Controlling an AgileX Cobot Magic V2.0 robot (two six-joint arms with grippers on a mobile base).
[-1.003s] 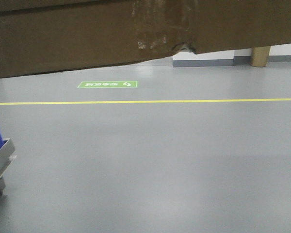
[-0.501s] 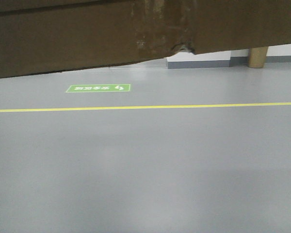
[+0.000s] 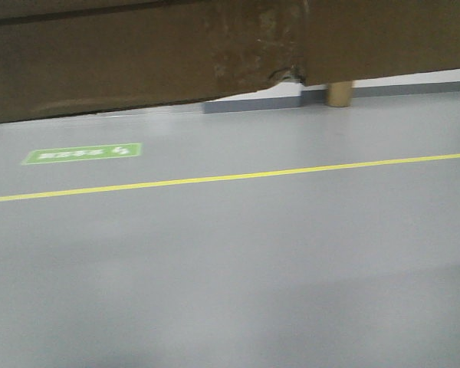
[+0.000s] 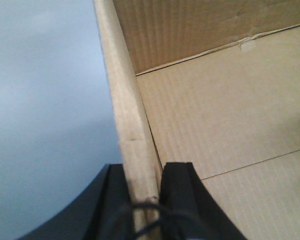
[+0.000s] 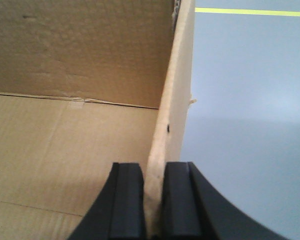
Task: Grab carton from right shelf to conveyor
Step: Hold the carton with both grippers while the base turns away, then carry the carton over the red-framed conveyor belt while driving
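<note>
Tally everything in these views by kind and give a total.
carton: 1
grippers: 2, the left gripper and the right gripper, each clamped on a carton wall
yellow line on the floor: 1
green sign on the floor: 1
beige post: 1
Total: 6

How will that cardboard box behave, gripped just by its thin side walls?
Probably light: the carton looks empty inside. Its thin walls, pinched by the left gripper and right gripper, may flex. The torn flap edge suggests it could rip further.
</note>
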